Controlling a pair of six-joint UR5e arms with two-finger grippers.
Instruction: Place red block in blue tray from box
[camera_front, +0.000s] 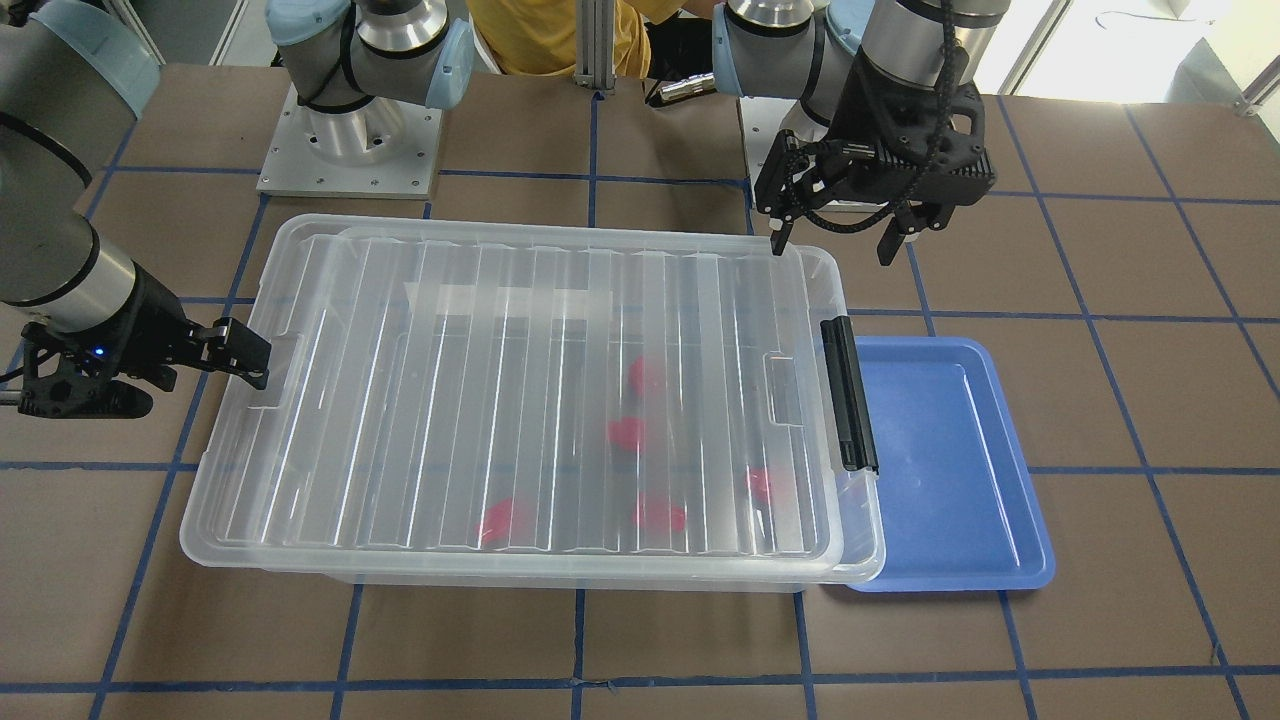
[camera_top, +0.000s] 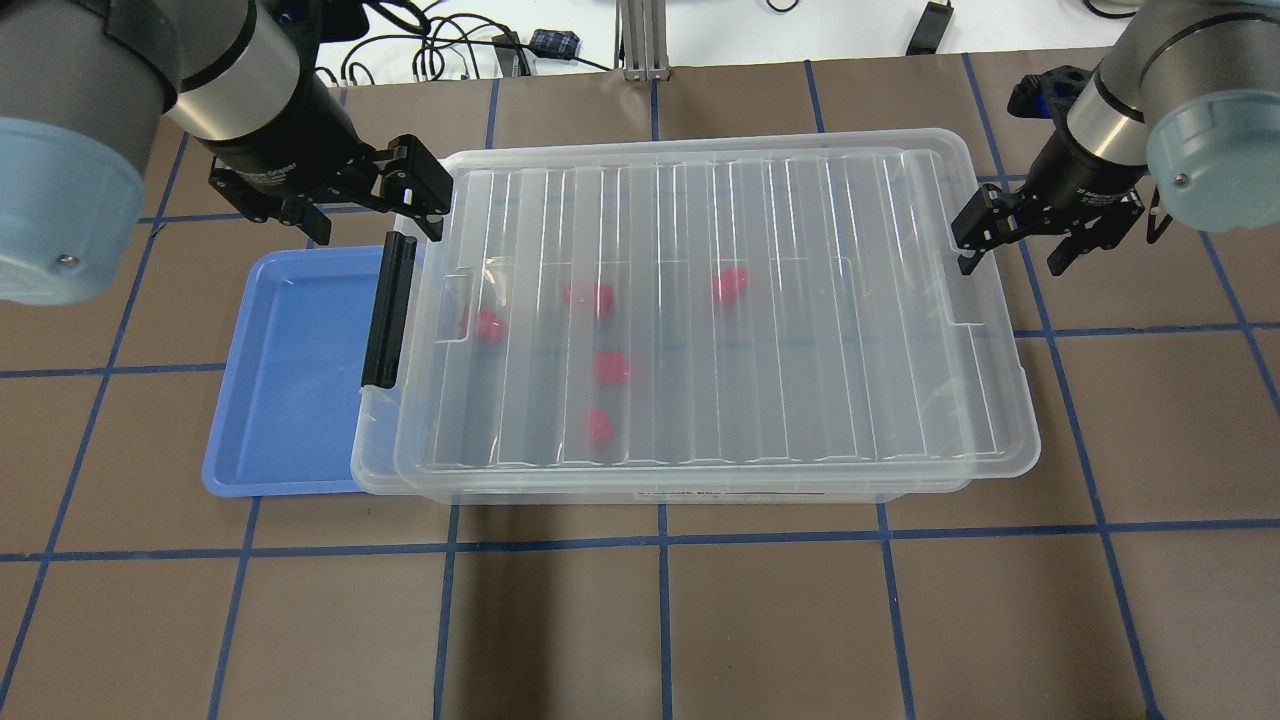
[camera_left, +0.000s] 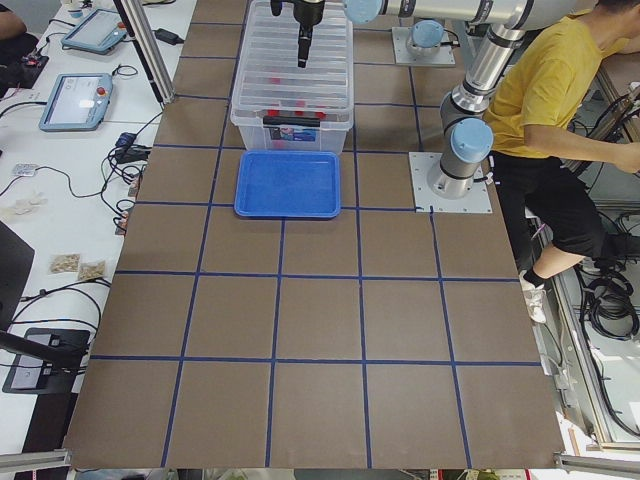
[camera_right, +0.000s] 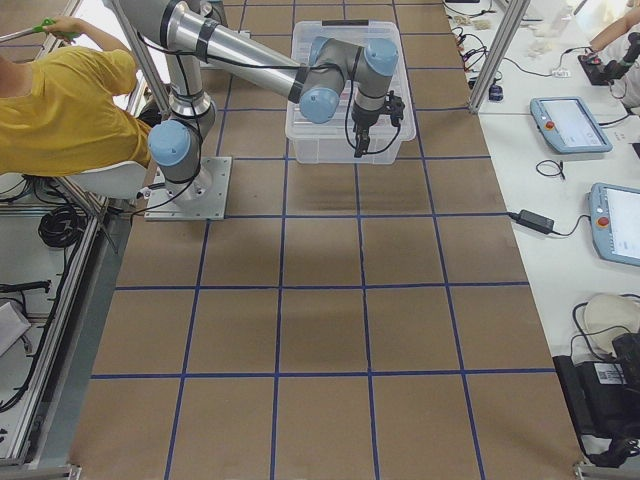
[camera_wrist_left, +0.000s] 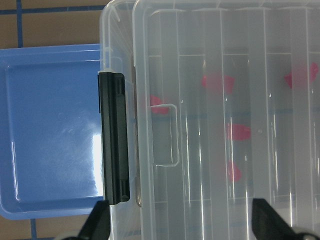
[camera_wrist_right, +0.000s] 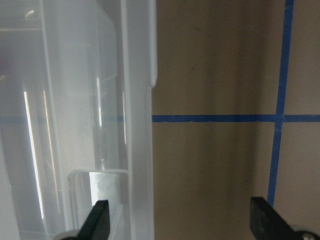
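Observation:
The box (camera_top: 700, 300) is a clear bin with its ribbed lid on and a black latch (camera_top: 388, 310) on its left short side. Several red blocks (camera_top: 610, 368) lie inside, blurred through the lid. The blue tray (camera_top: 290, 370) sits empty against the latch end, partly under the box rim. My left gripper (camera_top: 375, 228) is open and empty, above the box's far left corner near the latch. My right gripper (camera_top: 1010, 265) is open and empty, straddling the box's right short edge. In the left wrist view the latch (camera_wrist_left: 117, 137) and tray (camera_wrist_left: 50, 130) show below the fingertips (camera_wrist_left: 100, 222).
Brown table with a blue tape grid (camera_top: 660, 540) all around. The arm bases (camera_front: 350, 150) stand behind the box. A person in a yellow shirt (camera_left: 555, 80) sits behind the robot. Tablets and cables (camera_left: 75, 100) lie on side benches.

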